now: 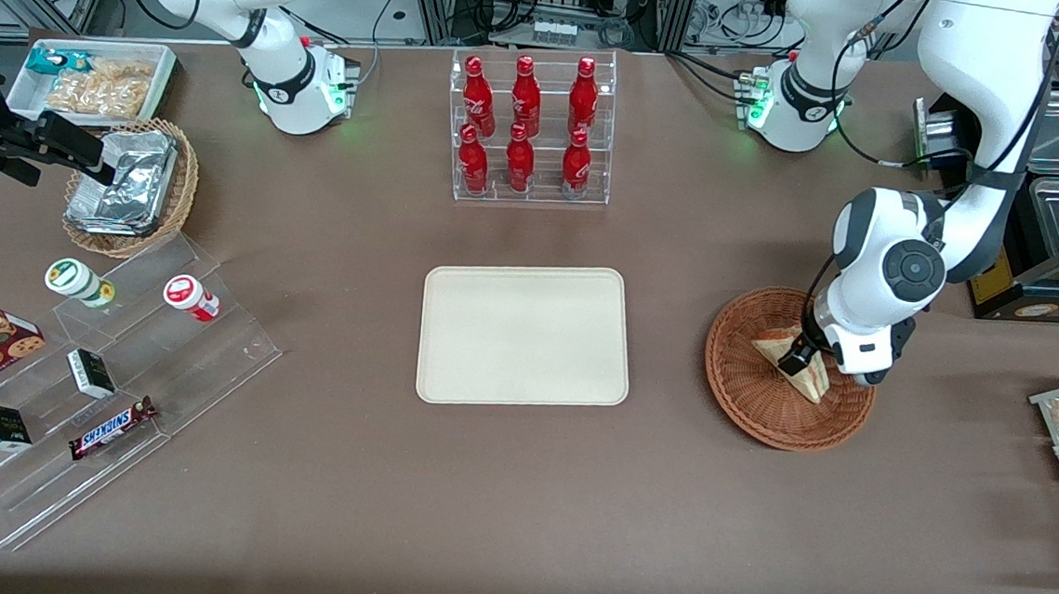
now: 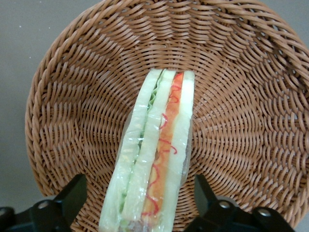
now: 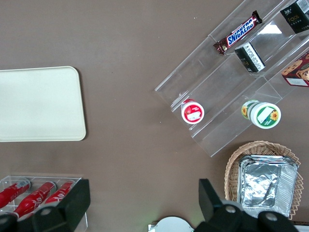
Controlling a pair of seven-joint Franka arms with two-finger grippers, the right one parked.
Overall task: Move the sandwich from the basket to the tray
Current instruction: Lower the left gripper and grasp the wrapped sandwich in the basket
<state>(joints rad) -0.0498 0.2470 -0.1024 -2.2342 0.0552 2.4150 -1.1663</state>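
Sandwich (image 2: 154, 150) lying in the round wicker basket (image 1: 746, 401), set on edge so the filling stripes (red, orange, green) face up toward the wrist camera. Wrapped in clear film, judging by the sheen and the creases along the bread. Pincer (image 2: 140, 203) lowered into the basket, spread wide, one finger on each flat bread face, with a visible gap on both sides; nothing gripped yet. Tray (image 1: 527, 334) flat on the brown tabletop (image 1: 515, 501), well apart from the basket, toward the parked arm's end, with nothing on it.

Likely light and soft: bread that gives under pressure, layers that could slide against one another, film that may be slippery. Best taken across the two broad bread faces, roughly as lined up now, near the thick end of the wedge where there is most to hold. Gentle squeeze only (enough to carry, not enough to crush or push the filling out). Risk of the wedge tipping or twisting in the grip if caught too close to the thin tip. Straight lift needed to pass over the basket's rim before the sideways move to the tray.
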